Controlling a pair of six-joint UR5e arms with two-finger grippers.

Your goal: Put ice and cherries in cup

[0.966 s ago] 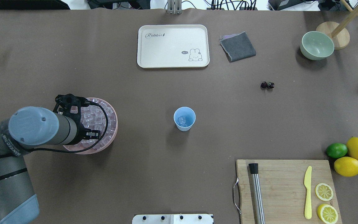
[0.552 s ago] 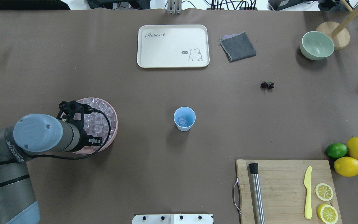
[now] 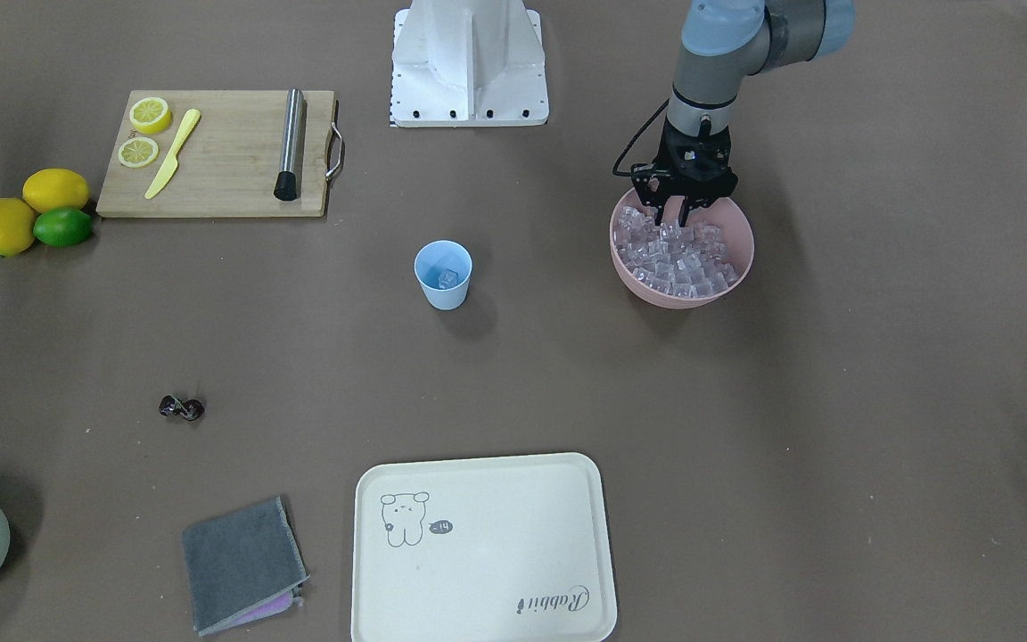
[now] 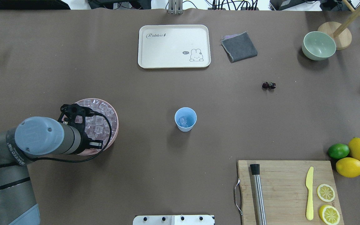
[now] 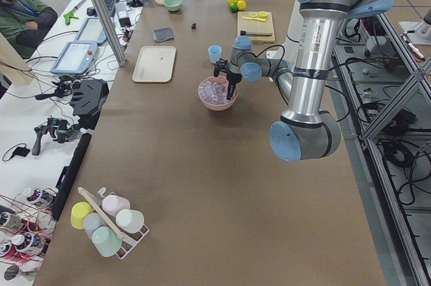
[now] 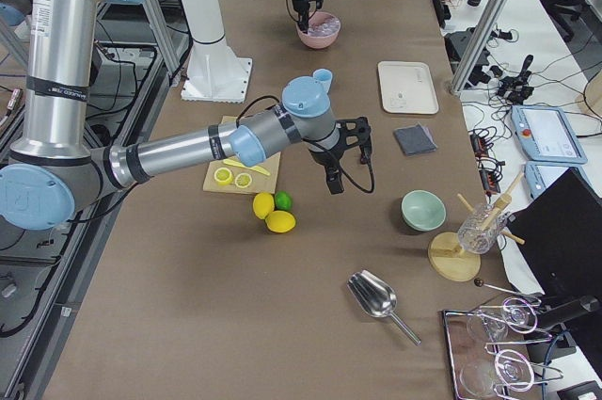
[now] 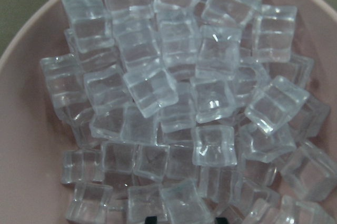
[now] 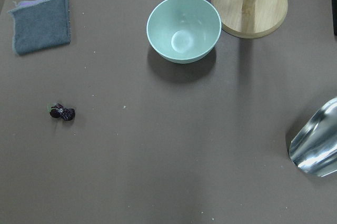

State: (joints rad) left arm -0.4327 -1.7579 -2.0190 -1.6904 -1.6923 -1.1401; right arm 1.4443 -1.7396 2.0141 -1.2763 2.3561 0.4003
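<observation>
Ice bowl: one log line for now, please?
left gripper: closing in ice in pink bowl | cup: ice inside | cherries: on table

My left claw (image 3: pixel 672 218) is matt black. The ice (image 7: pixel 152 87) is clear and glassy, smooth-faced with bright glints, in a bowl (image 7: pixel 26 134) of smooth pink plastic. The cup (image 4: pixel 185 119) is plain blue plastic, faintly sheeny. The cherries (image 8: pixel 62 112) are glossy. The table (image 4: pixel 73 62) wears a matt brown sheet. The tray (image 4: pixel 173 46) is smooth matt cream, the board (image 4: pixel 286 184) grained wood, the rod (image 4: pixel 258 195) brushed metal, the scoop (image 8: pixel 316 145) mirror-bright metal, the cloth (image 8: pixel 41 22) rough grey fabric with frayed edges.
</observation>
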